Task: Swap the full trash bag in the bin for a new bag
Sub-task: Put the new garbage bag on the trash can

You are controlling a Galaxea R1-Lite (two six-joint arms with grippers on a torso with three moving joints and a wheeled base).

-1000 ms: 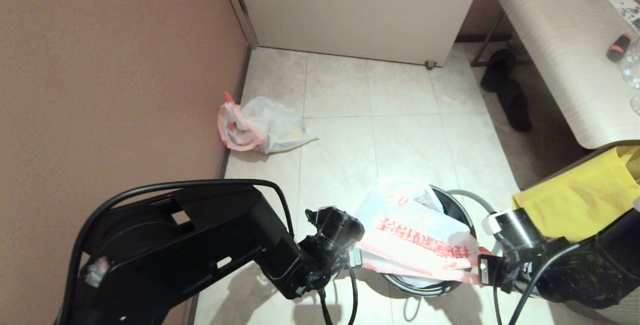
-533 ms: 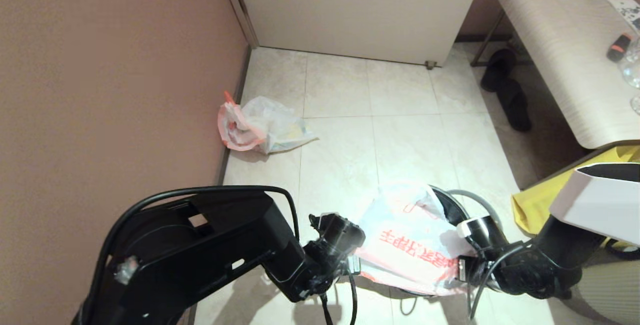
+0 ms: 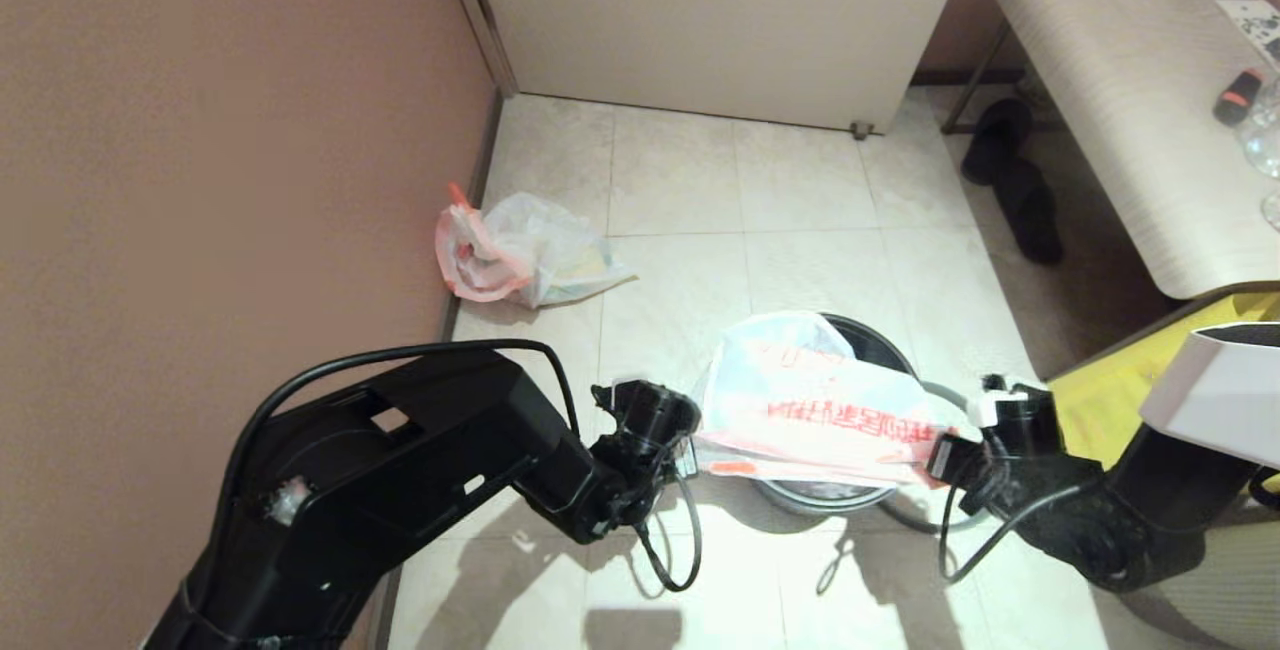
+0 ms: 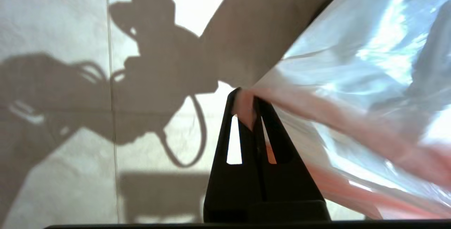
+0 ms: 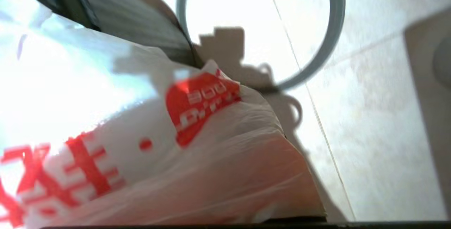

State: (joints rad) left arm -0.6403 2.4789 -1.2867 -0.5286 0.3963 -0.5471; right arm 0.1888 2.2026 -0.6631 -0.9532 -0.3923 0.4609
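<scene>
The new bag (image 3: 820,410), white with red print and pink handles, is stretched across the top of the black bin (image 3: 875,342). My left gripper (image 3: 693,457) is shut on the bag's pink handle at the bin's left side; the left wrist view shows the handle pinched at its tips (image 4: 246,98). At the bin's right side my right gripper (image 3: 947,460) holds the bag's other pink edge (image 5: 246,179), and the plastic hides its fingers. The full trash bag (image 3: 525,252) lies on the floor by the left wall, apart from both arms.
The grey ring (image 3: 935,397) lies on the tiles against the bin's right side. A big yellow bag (image 3: 1100,405) is close behind my right arm. A table (image 3: 1130,110) and black slippers (image 3: 1020,185) stand at the right, and a brown wall (image 3: 220,150) runs along the left.
Both grippers moved away from me with the new bag between them. The right arm swung in towards the bin. The bag now lies flatter across the bin's top.
</scene>
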